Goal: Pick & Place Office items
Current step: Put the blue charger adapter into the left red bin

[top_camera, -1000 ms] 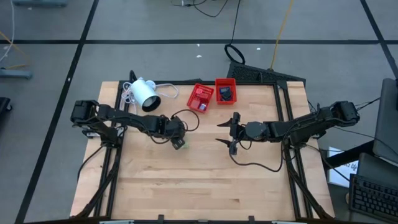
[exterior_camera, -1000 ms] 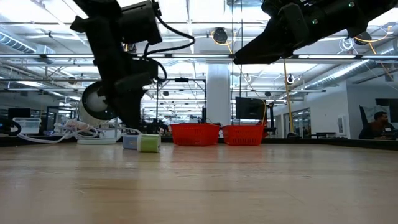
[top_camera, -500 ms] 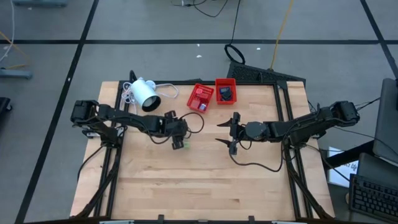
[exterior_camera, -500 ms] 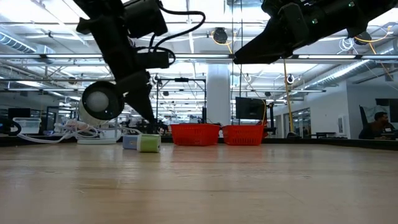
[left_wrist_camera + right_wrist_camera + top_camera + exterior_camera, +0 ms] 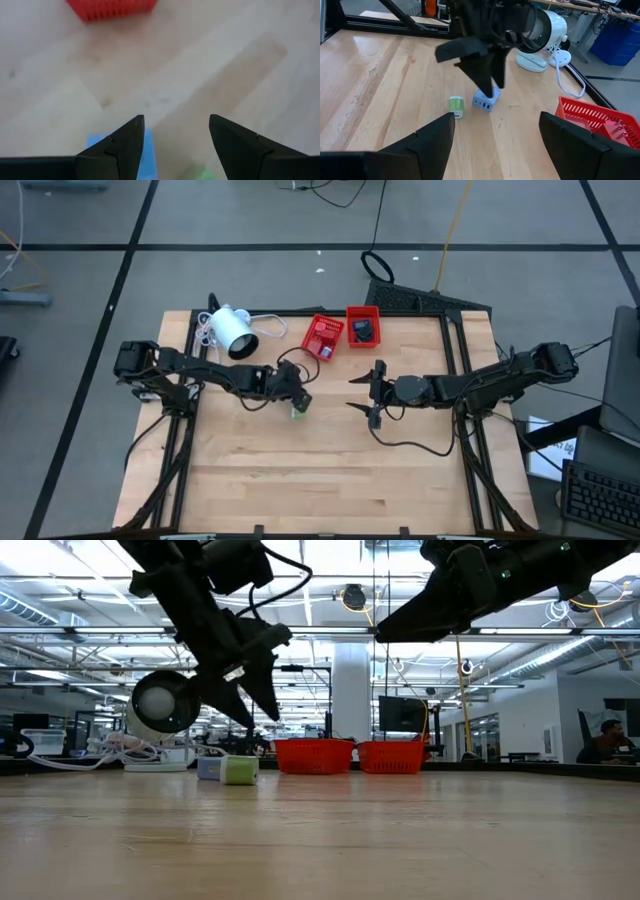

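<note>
Wooden table [image 5: 330,470] fills centre of high view, grey floor around. Left gripper [image 5: 262,690] above table left of centre, fingers spread, holding nothing, angled down toward green piece [image 5: 455,105] and pale blue piece [image 5: 485,101], both lying on wood below it, likely next pick. Two red trays [image 5: 322,335] at upper centre already hold small items: judged drop spots. Right gripper [image 5: 366,391] waits mid-table, fingers apart, empty.
</note>
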Action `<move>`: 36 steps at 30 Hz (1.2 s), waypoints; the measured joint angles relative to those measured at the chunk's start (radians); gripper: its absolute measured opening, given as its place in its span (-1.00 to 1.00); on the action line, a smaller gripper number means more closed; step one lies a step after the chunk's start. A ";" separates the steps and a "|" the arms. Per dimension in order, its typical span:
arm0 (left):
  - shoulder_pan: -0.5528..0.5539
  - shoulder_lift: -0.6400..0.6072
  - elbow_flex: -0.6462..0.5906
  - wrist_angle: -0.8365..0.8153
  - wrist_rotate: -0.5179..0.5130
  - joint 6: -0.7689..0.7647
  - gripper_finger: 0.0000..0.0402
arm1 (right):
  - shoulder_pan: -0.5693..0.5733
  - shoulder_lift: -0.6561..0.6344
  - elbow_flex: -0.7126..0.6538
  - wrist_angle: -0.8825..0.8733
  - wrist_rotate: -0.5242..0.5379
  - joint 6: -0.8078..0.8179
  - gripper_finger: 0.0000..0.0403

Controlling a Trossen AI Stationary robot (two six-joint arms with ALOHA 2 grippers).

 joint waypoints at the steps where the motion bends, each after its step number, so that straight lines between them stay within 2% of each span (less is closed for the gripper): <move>1: 0.000 0.000 -0.006 0.025 -0.021 0.001 0.13 | 0.000 0.000 0.000 0.002 0.000 0.000 0.38; 11: 0.044 0.026 -0.083 0.126 0.014 0.037 0.13 | 0.000 0.000 0.000 0.015 -0.002 0.000 0.38; 14: 0.050 0.063 -0.091 0.219 0.059 0.039 0.13 | 0.000 0.000 0.000 0.021 -0.002 -0.004 0.38; 19: 0.050 0.116 -0.085 0.249 0.107 0.070 0.13 | 0.000 0.000 0.000 0.022 -0.002 -0.019 0.38; 29: 0.017 0.103 -0.084 0.126 0.316 0.035 0.13 | 0.000 0.000 0.000 0.022 -0.001 -0.022 0.38; 36: -0.015 0.084 -0.085 0.008 0.317 -0.009 0.13 | 0.000 0.000 0.000 0.021 -0.001 -0.020 0.38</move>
